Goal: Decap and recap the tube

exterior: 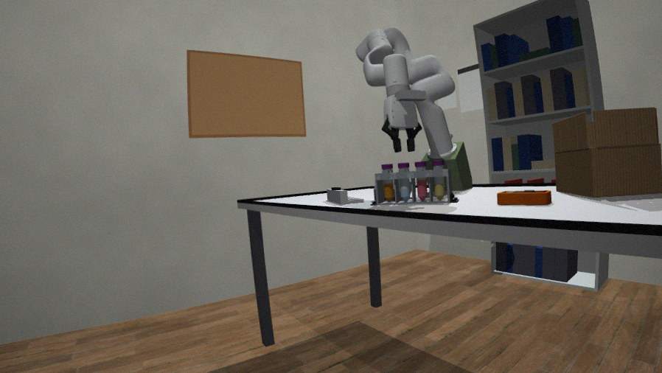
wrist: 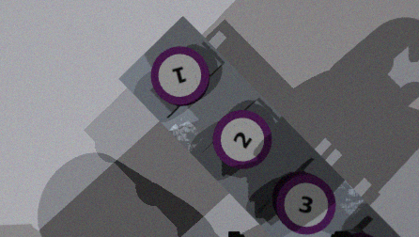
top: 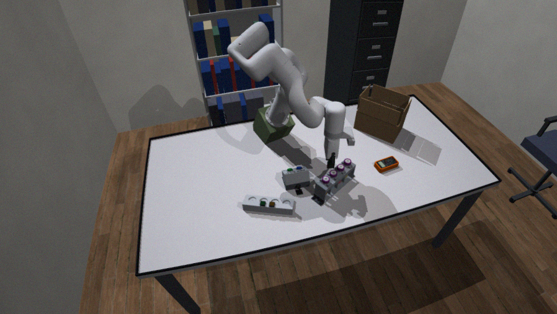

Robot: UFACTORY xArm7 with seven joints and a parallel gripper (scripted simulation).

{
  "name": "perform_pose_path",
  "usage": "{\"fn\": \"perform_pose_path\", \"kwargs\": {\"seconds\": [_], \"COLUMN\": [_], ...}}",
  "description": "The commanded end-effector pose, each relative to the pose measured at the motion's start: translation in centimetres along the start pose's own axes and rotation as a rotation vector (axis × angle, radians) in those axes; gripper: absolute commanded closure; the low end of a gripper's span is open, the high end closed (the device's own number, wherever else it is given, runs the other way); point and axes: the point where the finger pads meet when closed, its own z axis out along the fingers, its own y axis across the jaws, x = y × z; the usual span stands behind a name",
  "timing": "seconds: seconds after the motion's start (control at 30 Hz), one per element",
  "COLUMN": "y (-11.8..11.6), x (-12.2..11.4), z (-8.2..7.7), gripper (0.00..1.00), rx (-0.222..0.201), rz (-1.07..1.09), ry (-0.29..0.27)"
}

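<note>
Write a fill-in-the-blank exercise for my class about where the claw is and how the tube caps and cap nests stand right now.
1. The claw hangs above the tube station, holding ____.
2. The number of tubes wearing purple caps is ____.
3. In the wrist view, the cap nearest the picture's middle bears the number ____.
4. The round nests of the cap tray hold ____ caps.

Missing words: nothing; four; 2; no

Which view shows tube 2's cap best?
Wrist: tube 2's cap sits mid-frame, its number readable, still on its tube. Top shows it tiny in the row. Exterior shows only its purple side.
</note>
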Motion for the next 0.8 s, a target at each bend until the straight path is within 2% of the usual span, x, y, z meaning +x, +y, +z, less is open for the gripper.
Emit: {"fn": "perform_pose_path", "kwargs": {"seconds": [0.0, 0.17, 0.4, 0.5, 0.57, 0.77], "y": [-0.2, -1.6, -1.6, -1.6, -1.6, -1.6], "x": [1.9, 5.7, 5.7, 5.7, 5.7, 5.7], "z": [0.2, 0.3, 0.3, 1.2, 1.2, 3.0], "gripper": [0.54, 0.54, 0.54, 0.54, 0.54, 0.54], "rx": [-0.012, -0.012, -0.012, -0.012, -0.012, -0.012], "rz": [0.019, 0.019, 0.019, 0.019, 0.019, 0.019], "ry": [-0.022, -0.022, -0.022, -0.022, -0.022, -0.022]}}
